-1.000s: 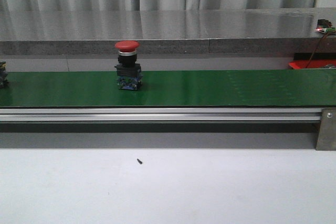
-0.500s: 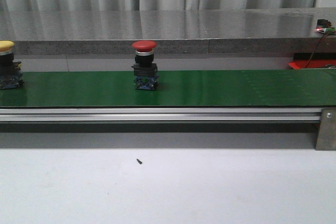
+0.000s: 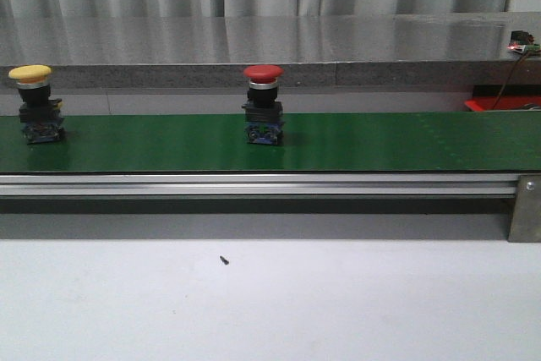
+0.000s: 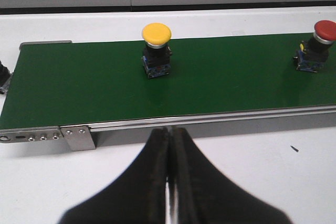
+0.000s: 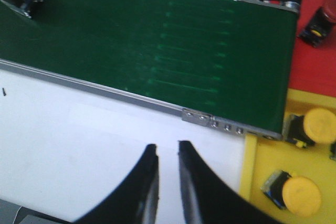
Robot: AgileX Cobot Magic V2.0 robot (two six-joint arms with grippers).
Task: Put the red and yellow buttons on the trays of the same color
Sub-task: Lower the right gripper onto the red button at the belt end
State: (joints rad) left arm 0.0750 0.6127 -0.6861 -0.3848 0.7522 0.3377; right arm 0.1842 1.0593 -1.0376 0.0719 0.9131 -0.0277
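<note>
The white worktop [image 3: 338,302] is carrying a green conveyor belt [image 3: 380,141] on an aluminium frame. A yellow button [image 3: 38,103] and a red button [image 3: 263,104] are standing upright on the belt, well apart. A small dark speck [image 3: 224,260] is lying on the worktop.

The smooth green conveyor belt [image 3: 380,141] has a slight sheen and sits on a brushed silver metal rail [image 3: 254,183]. On the belt, the red mushroom-head button [image 3: 263,73] and yellow mushroom-head button [image 3: 30,73] look like glossy plastic. In front of the rail, the white tabletop [image 3: 338,302] is matt.
</note>
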